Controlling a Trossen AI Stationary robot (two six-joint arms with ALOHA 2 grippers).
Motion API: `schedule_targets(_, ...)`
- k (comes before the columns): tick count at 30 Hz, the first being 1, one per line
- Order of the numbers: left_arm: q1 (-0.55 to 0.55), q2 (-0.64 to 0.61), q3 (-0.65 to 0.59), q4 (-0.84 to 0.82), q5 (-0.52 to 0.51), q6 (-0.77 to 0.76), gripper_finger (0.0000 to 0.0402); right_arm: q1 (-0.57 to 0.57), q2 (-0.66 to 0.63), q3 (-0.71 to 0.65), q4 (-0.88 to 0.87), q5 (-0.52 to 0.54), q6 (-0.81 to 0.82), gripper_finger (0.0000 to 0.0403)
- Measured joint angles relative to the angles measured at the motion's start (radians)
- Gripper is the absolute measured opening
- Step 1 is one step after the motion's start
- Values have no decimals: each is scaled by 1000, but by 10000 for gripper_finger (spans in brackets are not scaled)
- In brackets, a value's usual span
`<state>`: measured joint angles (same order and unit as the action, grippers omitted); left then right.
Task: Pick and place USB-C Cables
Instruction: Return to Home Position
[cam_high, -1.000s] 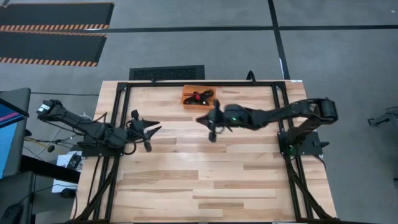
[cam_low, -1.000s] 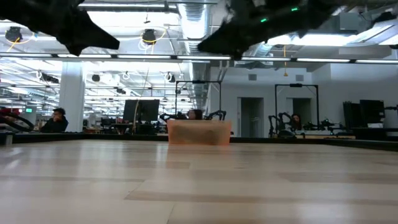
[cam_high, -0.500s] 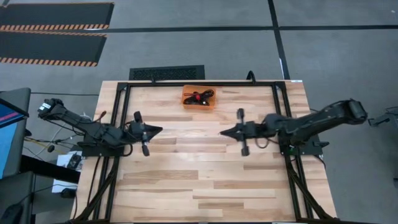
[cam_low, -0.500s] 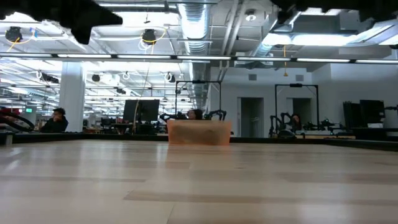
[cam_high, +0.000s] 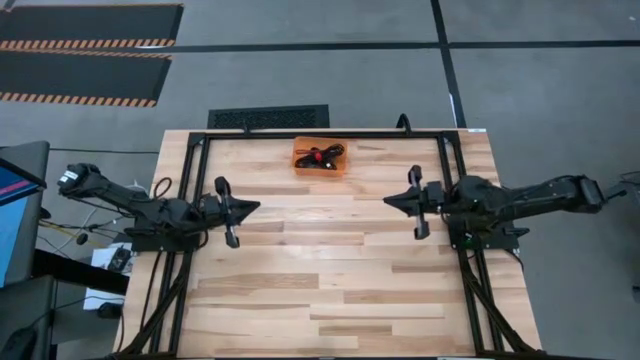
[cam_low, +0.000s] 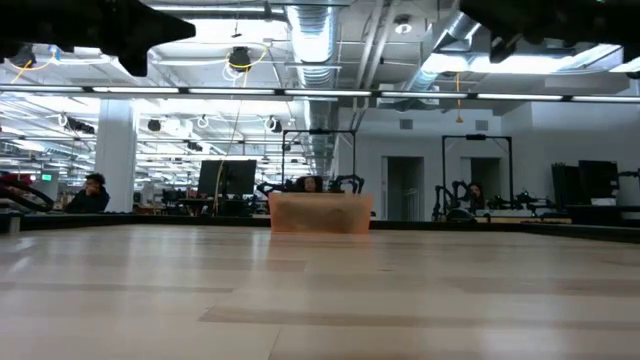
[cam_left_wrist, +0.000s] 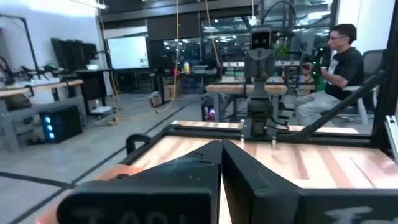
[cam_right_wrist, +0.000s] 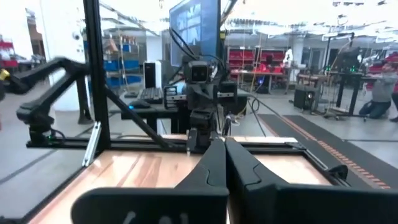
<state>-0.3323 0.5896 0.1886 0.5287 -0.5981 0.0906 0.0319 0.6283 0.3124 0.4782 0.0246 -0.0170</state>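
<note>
A small orange tray (cam_high: 299, 166) sits near the table's far edge, also seen in the low view as the tray (cam_low: 320, 214). A tangle of short folded cables (cam_high: 321, 156), red and black, lies inside it; other colours do not show. My left gripper (cam_high: 256, 207) hovers over the table's left part, shut and holding nothing, and points right. My right gripper (cam_high: 389, 201) hovers over the right part, shut and holding nothing, and points left. Each wrist view shows the fingertips closed together: the left gripper (cam_left_wrist: 222, 145) and the right gripper (cam_right_wrist: 224, 142).
A black metal frame (cam_high: 320, 133) runs along the table's far edge and down both sides (cam_high: 196, 190). Bare wood lies between the two grippers and toward the near edge. A seated person (cam_left_wrist: 339, 59) shows in the room beyond the table.
My right gripper has drawn back from just in front of the orange tray toward the table's right edge, staying above the table. The tray and its cables have not moved.
</note>
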Motion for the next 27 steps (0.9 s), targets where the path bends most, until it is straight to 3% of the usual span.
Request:
schedule_targets(10, 43, -210, 0, -179, 61, 30, 0, 0, -218, -140, -43, 4, 79, 5)
schedule_targets(27, 56, -487, 0, -451, 62, 44, 0, -1, -331, -225, -85, 32, 115, 5)
